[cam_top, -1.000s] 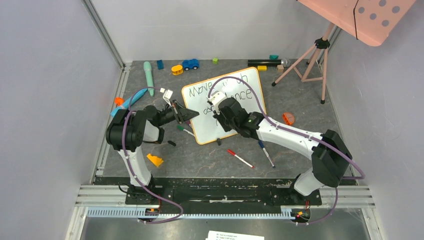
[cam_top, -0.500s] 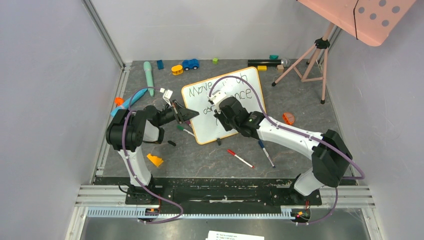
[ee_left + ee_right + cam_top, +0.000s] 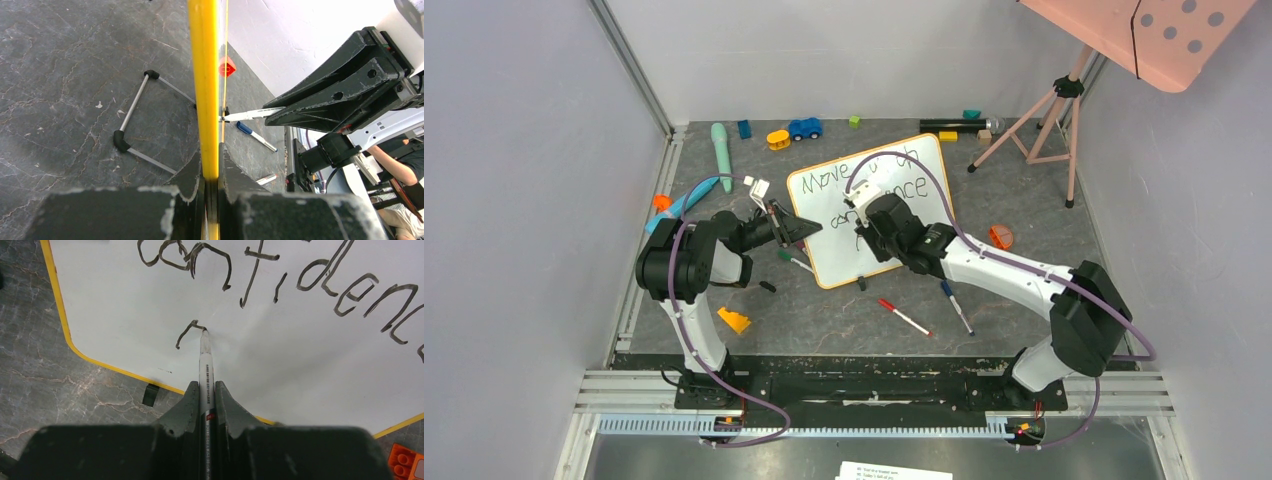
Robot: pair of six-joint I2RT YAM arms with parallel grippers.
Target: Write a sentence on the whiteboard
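The whiteboard [image 3: 824, 215] with its yellow frame lies tilted on the dark table. Dark lettering [image 3: 827, 179] reads "Move" on top and "confidence" [image 3: 320, 282] below. My left gripper [image 3: 806, 228] is shut on the board's left edge, seen edge-on in the left wrist view [image 3: 204, 75]. My right gripper [image 3: 860, 205] is over the board's middle, shut on a white marker [image 3: 205, 365]. The marker tip touches the board at the end of a small new stroke [image 3: 187, 332] under "confidence". My right arm hides part of the writing in the top view.
A red-capped marker [image 3: 904, 317] and a blue-capped marker [image 3: 956, 306] lie near the board's front. An orange brick [image 3: 1000, 237] is to its right, a yellow wedge [image 3: 733, 320] at the front left. Toys line the back. A pink tripod [image 3: 1044, 115] stands back right.
My right gripper has shifted slightly right and forward over the board with the marker. The left gripper and the board have not moved.
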